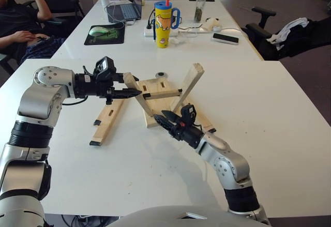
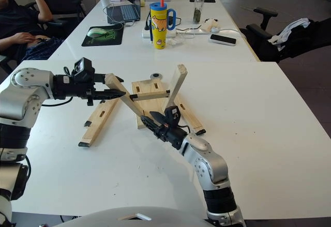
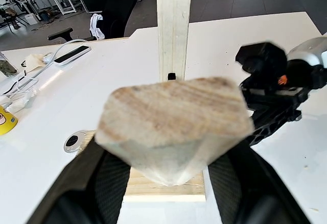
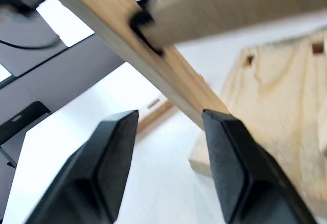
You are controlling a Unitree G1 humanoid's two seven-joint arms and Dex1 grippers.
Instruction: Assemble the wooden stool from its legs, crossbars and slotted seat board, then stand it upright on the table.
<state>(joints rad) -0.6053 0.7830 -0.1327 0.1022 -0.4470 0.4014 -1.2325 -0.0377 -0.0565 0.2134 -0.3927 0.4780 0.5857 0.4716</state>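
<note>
Right gripper [image 1: 163, 119] sits low at centre frame, fingers spread apart at the lower end of a tilted leg [image 2: 129, 101].
Left gripper [image 1: 130, 93], left of centre, is clamped on that leg's upper end. A crossbar [image 1: 161, 94] ties it to a second leg [image 1: 189, 85] leaning up and right. The seat board [image 1: 155, 86] lies flat on the table [image 1: 269, 123] beneath, with another leg flat at its left and one at its right.

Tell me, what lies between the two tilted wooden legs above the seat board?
A pale wooden crossbar joins them, as the left eye view shows.
</note>
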